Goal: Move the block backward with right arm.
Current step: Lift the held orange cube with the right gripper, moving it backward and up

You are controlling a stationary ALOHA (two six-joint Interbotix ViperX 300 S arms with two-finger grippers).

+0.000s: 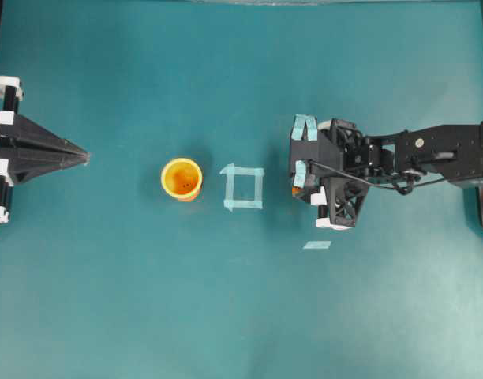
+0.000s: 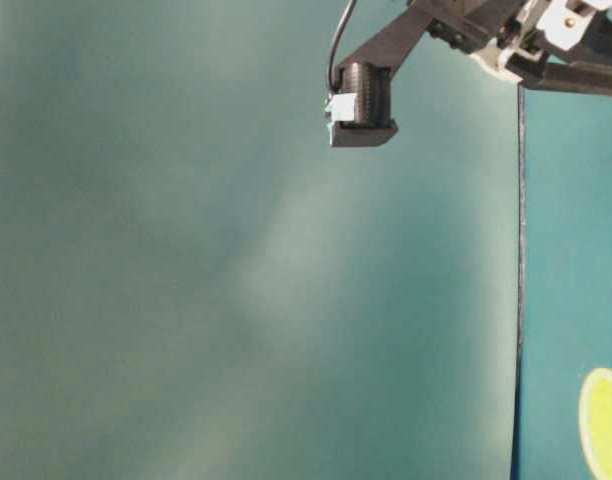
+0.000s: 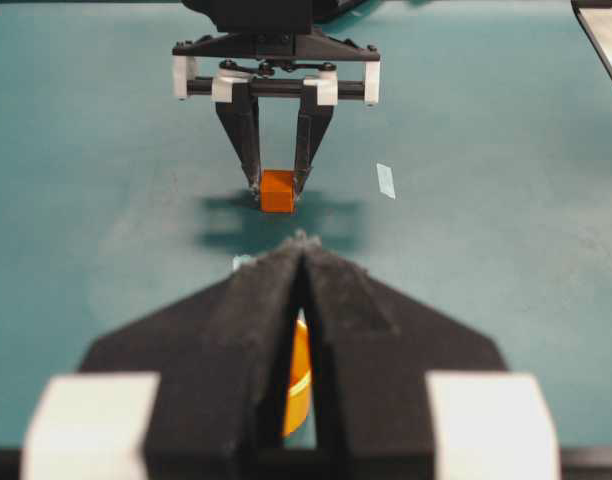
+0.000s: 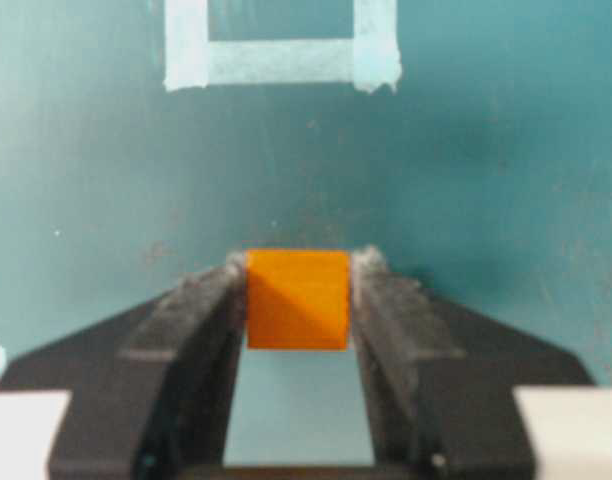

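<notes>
With right gripper (image 4: 298,275) down at table level, fingers pressed against both sides of the block (image 4: 297,299) just short of the tape square (image 4: 282,62), left gripper (image 3: 304,262) clenched: grasp made, backward move outstanding.

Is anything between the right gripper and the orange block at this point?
Nothing visible. In the right wrist view the block sits directly between the right gripper's fingers, which flank both its sides. The tape square lies beyond it, apart.

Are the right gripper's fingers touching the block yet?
Touching. The right wrist view shows both fingers flush against the block, no gap visible.
</notes>
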